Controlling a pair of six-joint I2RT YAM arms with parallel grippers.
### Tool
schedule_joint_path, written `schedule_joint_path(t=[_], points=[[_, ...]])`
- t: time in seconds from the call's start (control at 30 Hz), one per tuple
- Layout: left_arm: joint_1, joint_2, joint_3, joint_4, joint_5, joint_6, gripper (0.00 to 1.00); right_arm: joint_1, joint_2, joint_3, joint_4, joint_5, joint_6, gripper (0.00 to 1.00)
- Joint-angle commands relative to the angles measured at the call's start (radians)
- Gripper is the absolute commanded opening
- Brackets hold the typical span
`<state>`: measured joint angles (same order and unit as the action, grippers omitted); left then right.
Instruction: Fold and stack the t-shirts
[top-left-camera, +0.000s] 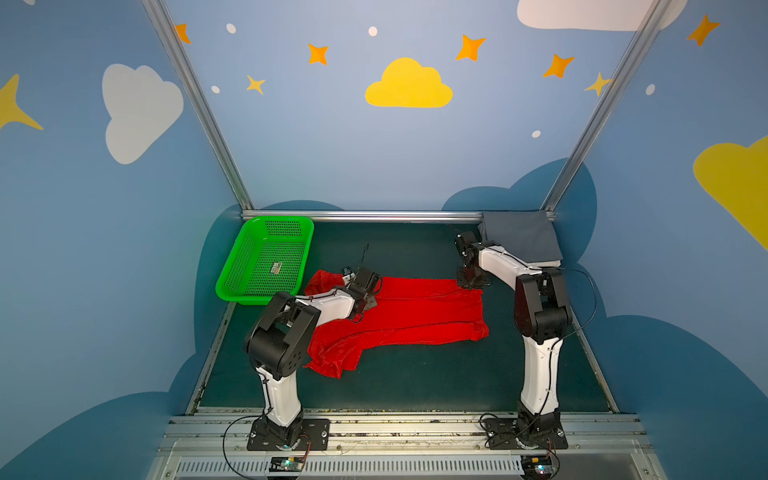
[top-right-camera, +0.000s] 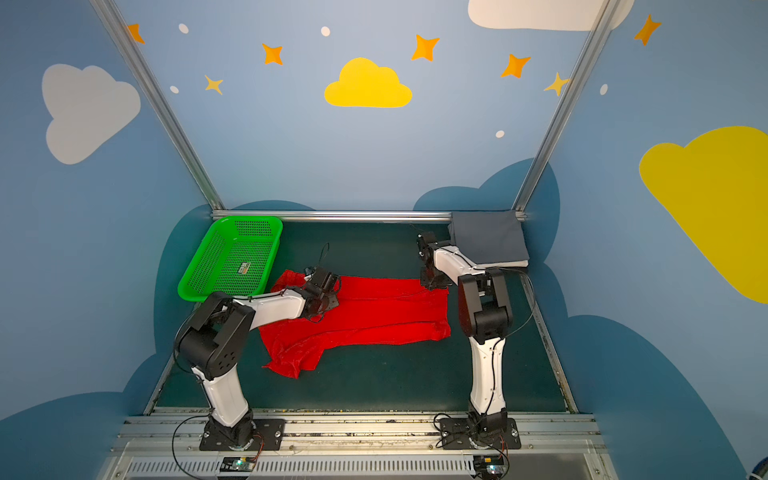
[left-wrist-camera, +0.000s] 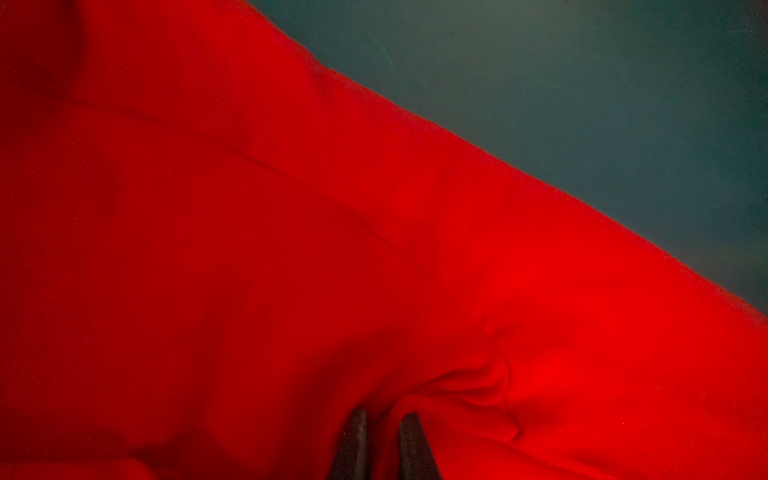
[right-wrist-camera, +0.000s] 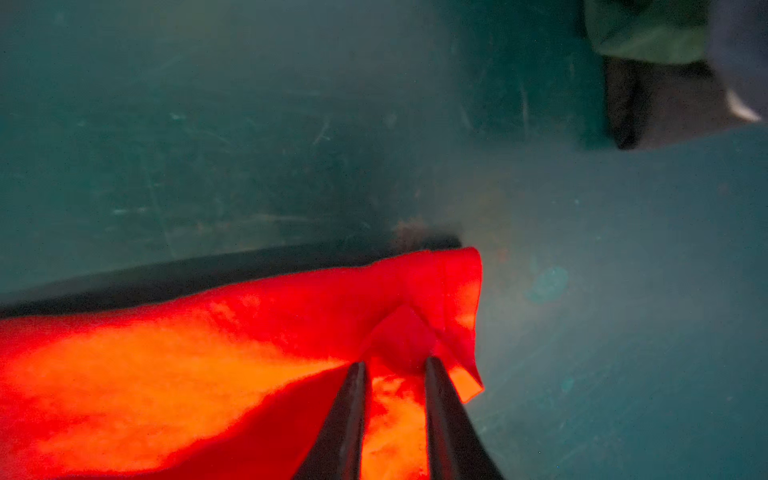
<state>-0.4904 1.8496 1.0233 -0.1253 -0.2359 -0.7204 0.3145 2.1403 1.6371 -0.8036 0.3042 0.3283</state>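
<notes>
**Top views.** The red t-shirt (top-left-camera: 415, 320) lies across the middle of the table (top-left-camera: 415, 386), running lengthwise from left to right. It is rumpled at its left end, and one flap trails toward the near left. It is not yet a square. The left gripper (top-left-camera: 365, 291) is down on the shirt's far left part. The right gripper (top-left-camera: 471, 283) is down at its far right corner. The fingertips are hidden from this angle. In both top views a stack of folded shirts (top-right-camera: 488, 239) sits in the far right corner, grey on top with a pale layer showing beneath. How many shirts it holds cannot be told. The basket (top-left-camera: 266, 222) at the far left holds no shirts.

**Left wrist view.** The left gripper (left-wrist-camera: 384, 415) has its jaws almost together. A pucker of red cloth is pinched between them, and creases run out from the pinch. This is judged a firm hold.

**Right wrist view.** The right gripper (right-wrist-camera: 395, 363) has its jaws narrowly apart, with the shirt's corner bunched between them. The corner is raised clear of the table and casts a shadow. This is judged a grip.

**Progress.** The earlier shirts are folded and stacked. The red shirt appears to be the last one, and its folding is at an early stage. It still has to be folded down to a square and carried to the stack.
</notes>
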Motion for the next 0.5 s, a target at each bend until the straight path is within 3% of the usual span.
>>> schedule_joint_path(t=[0.0,0.07,0.13,0.47], points=[[0.015,0.036,-0.004,-0.061,0.012,0.001,0.15,0.011,-0.028,-0.01,-0.031,0.016,-0.005,0.13],[0.016,0.039,-0.002,-0.06,0.014,-0.001,0.15,0.012,-0.024,-0.007,-0.034,0.017,-0.005,0.11],[0.018,0.042,-0.003,-0.06,0.019,0.001,0.15,0.014,-0.023,-0.005,-0.039,0.016,-0.007,0.0],[0.021,0.034,-0.021,-0.046,0.024,-0.017,0.14,0.04,-0.124,-0.082,-0.049,0.091,0.019,0.0]])
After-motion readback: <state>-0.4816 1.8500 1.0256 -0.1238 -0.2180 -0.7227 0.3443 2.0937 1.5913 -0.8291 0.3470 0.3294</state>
